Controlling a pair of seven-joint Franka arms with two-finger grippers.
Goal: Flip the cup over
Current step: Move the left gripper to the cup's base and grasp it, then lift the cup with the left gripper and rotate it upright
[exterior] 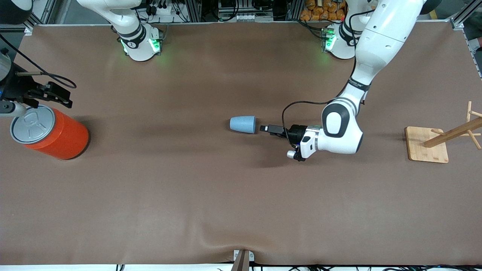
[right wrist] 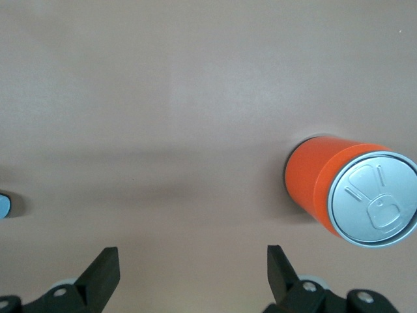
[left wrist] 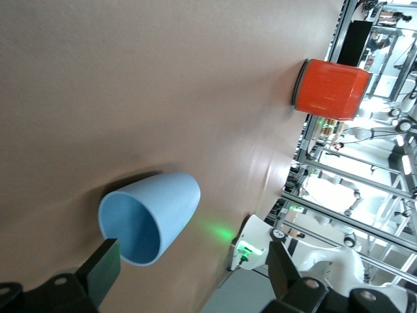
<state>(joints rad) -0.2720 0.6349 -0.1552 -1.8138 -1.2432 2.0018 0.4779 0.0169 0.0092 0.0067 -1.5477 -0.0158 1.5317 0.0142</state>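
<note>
The light blue cup (exterior: 243, 124) lies on its side near the middle of the table, its open mouth turned toward the left arm's end. My left gripper (exterior: 266, 129) is low over the table just off the cup's mouth, open and empty. In the left wrist view the cup (left wrist: 153, 218) shows its darker blue inside, close to one finger (left wrist: 104, 270) of my left gripper (left wrist: 192, 274). My right gripper (exterior: 52, 96) hangs open and empty over the table beside the orange can, at the right arm's end. In its wrist view my right gripper (right wrist: 192, 270) has nothing between the fingers.
A large orange can with a grey lid (exterior: 52, 131) stands at the right arm's end of the table; it also shows in the left wrist view (left wrist: 329, 88) and the right wrist view (right wrist: 352, 189). A wooden rack on a square base (exterior: 427, 145) stands at the left arm's end.
</note>
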